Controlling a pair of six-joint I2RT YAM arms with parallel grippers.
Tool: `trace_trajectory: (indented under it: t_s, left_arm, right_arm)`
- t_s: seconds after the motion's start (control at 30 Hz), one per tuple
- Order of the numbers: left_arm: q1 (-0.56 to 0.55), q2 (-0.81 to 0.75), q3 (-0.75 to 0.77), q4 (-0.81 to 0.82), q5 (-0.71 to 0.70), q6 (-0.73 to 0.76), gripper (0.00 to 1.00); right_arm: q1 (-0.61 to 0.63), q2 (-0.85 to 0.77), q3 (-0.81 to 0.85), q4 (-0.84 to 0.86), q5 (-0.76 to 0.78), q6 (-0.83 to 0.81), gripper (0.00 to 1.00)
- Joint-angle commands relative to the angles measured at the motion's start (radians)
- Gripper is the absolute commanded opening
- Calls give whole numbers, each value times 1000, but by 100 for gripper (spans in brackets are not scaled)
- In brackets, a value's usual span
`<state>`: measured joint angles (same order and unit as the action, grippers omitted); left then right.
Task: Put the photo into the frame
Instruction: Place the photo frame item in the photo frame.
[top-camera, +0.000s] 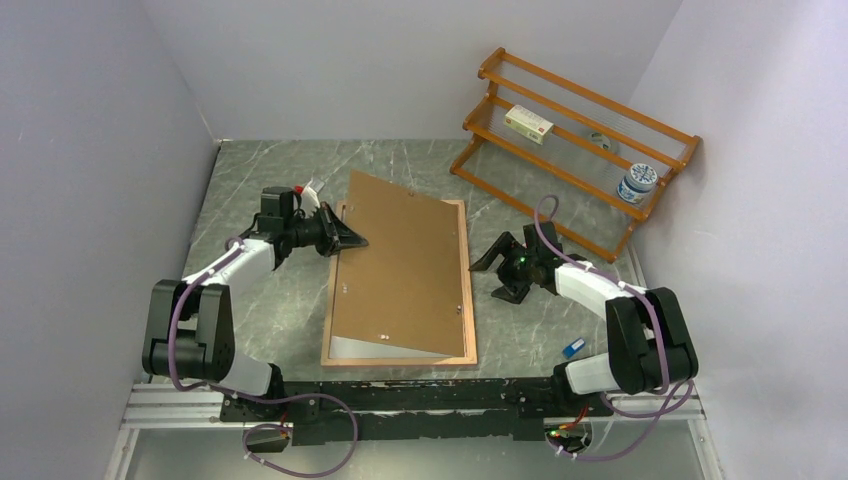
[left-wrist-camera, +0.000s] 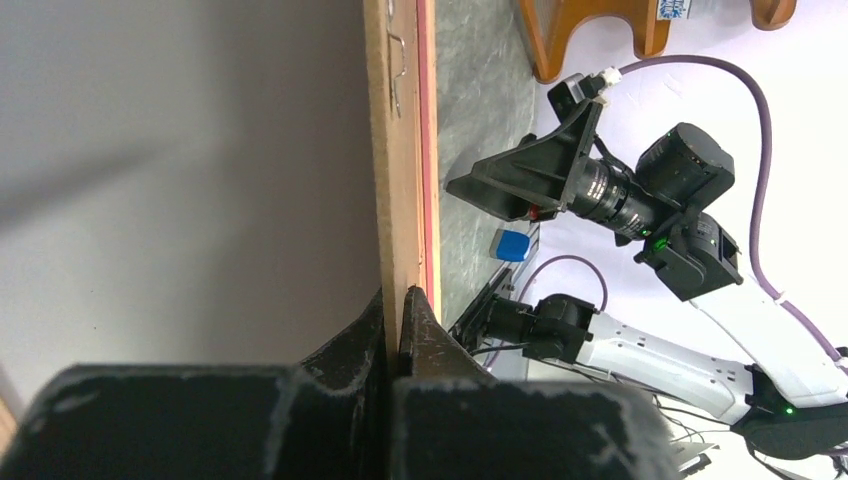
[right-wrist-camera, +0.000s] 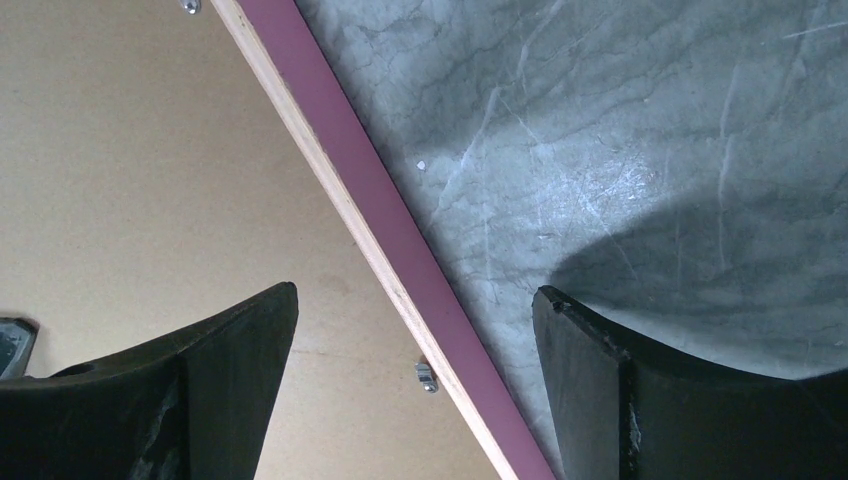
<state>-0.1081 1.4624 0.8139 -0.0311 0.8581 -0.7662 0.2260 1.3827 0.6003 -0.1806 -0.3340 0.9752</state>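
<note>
From my station, going left to right: the left gripper (top-camera: 352, 240) sits at the 9 o'clock edge of the frame (top-camera: 400, 360). Its fingers are pinched tight on what I take to be the backing board (top-camera: 400, 265). The board lies skewed over the frame, its 11 o'clock corner poking past the rail.

The frame lies back-up in the middle of the table (top-camera: 270, 290). At its 7 o'clock corner a pale wedge (top-camera: 350, 347) shows under the board. I cannot tell whether that is the photo's white back or a clear sheet. No blue print shows anywhere.

At the frame's 3 o'clock side the right gripper (top-camera: 492, 280) has its fingers spread wide and holds nothing. In the wrist view they straddle the frame's pink rail, one over the board and one over the table.

My read on progress: if the photo is in, it is hidden. The board is not seated square, so squaring and closing it is left.

Count:
- One frame, one board, two grippers.
- One orange rack (top-camera: 560, 175) at 1 o'clock, carrying one small box (top-camera: 528, 123) and one jar (top-camera: 637, 183).
- One small blue thing (top-camera: 572, 348) at 4 o'clock.
</note>
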Motion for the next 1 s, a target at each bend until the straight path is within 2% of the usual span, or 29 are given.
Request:
trace_trajectory:
  t_s: [0.0,0.33,0.47,0.7,0.83,0.97]
  left_arm:
    - [0,-57,-22,117,-13,8,3]
    - [-4,45,-38,228,72,-84,3]
    - [-18,75,-20,191,86,-76,10]
    - [-21,48,31,-35,14,-5,44]
    - [-21,37,66,-137,-25,37,69]
    - [-22,46,122,-231,-80,91,82]
  right_arm:
    - [-4,10,24,36,-13,-13,90]
    - [-5,38,24,54,-22,-7,90]
    - [-4,45,22,59,-27,-4,90]
    - [-4,51,22,58,-27,-4,90]
    - [-4,61,20,59,-29,-6,89]
    - [-4,70,18,66,-33,-6,89]
